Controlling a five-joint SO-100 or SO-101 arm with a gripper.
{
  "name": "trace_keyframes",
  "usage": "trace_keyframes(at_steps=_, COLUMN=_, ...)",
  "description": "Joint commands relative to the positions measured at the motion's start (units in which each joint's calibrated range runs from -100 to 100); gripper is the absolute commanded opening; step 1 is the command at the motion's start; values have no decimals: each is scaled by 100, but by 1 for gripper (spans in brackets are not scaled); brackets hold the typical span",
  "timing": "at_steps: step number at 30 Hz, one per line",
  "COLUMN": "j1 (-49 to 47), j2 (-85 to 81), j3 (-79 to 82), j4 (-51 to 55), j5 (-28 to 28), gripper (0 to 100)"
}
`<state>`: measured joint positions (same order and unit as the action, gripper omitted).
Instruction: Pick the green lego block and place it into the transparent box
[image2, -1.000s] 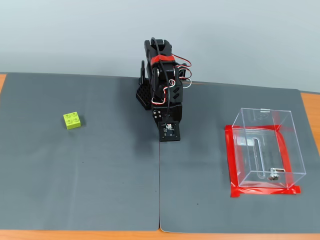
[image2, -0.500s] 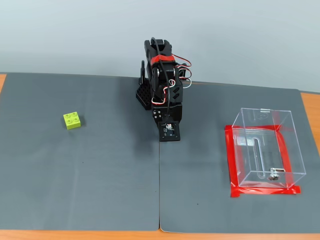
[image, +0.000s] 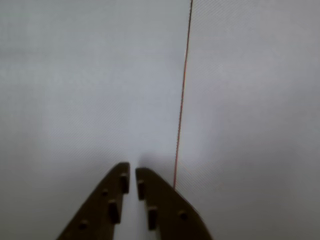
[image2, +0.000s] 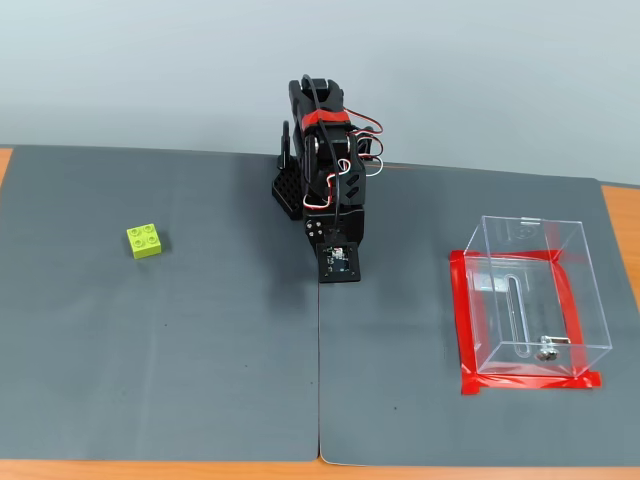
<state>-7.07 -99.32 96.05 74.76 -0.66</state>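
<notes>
The green lego block (image2: 146, 241) is a small lime brick with four studs, lying on the grey mat at the left in the fixed view. The transparent box (image2: 533, 298) stands at the right, with red tape around its base and a slot and metal fitting on its floor. The arm is folded at the back centre, between the two. My gripper (image2: 338, 281) points down at the mat near the centre seam. In the wrist view the gripper (image: 132, 172) has its jaws nearly together with nothing between them. Neither block nor box shows in the wrist view.
Two grey mats (image2: 200, 340) cover the table and meet at a centre seam (image2: 319, 380), which shows as a thin red line (image: 182, 100) in the wrist view. Orange table edges (image2: 620, 210) show at the sides and front.
</notes>
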Motion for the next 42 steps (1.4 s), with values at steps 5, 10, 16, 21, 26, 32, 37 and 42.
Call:
trace_keyframes(at_steps=5, j1=17, j2=0, j3=-347, j4=6, j5=16, gripper=2)
trace_keyframes(at_steps=10, j1=17, j2=0, j3=-347, j4=6, j5=16, gripper=2)
trace_keyframes(at_steps=16, j1=17, j2=0, j3=-347, j4=6, j5=16, gripper=2)
trace_keyframes(at_steps=21, j1=17, j2=0, j3=-347, j4=6, j5=16, gripper=2)
trace_keyframes(at_steps=26, j1=10, j2=0, j3=-347, j4=6, j5=16, gripper=2)
trace_keyframes(at_steps=32, j1=-35, j2=0, j3=-347, j4=6, j5=16, gripper=2)
trace_keyframes(at_steps=37, j1=-27, j2=25, j3=-356, j4=-20, j5=16, gripper=2)
trace_keyframes(at_steps=42, j1=25, j2=59, j3=-401, j4=-46, j5=16, gripper=2)
